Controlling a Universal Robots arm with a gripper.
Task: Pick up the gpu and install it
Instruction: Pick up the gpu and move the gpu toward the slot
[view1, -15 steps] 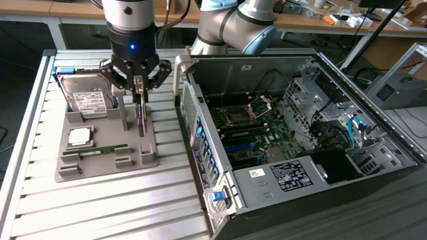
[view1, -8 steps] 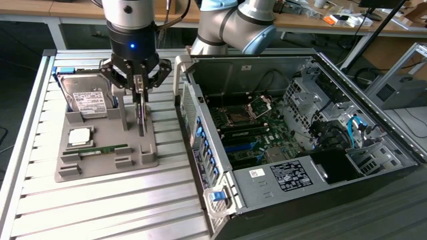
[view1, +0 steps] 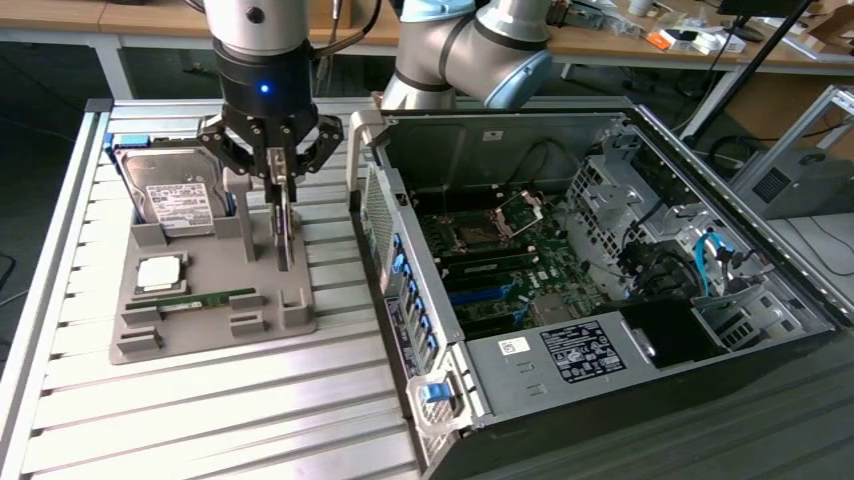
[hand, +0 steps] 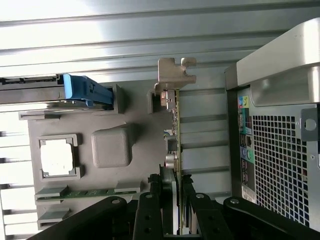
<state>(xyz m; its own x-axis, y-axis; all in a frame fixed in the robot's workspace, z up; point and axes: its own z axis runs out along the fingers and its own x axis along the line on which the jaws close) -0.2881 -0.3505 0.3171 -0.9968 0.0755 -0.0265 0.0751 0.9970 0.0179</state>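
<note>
Now my pincer (view1: 278, 185) is clamped on the thin gpu (view1: 284, 240), which hangs upright above the grey holder (view1: 200, 335) on the tabletop (view1: 240, 420).

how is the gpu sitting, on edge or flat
On edge: the gpu hangs upright above the grey holder, seen edge-on, with the gripper closed on it.

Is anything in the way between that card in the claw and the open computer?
Nothing separates the gripper from the gpu, which it clamps. The computer case's rear wall rises between the gpu and the motherboard.
</note>
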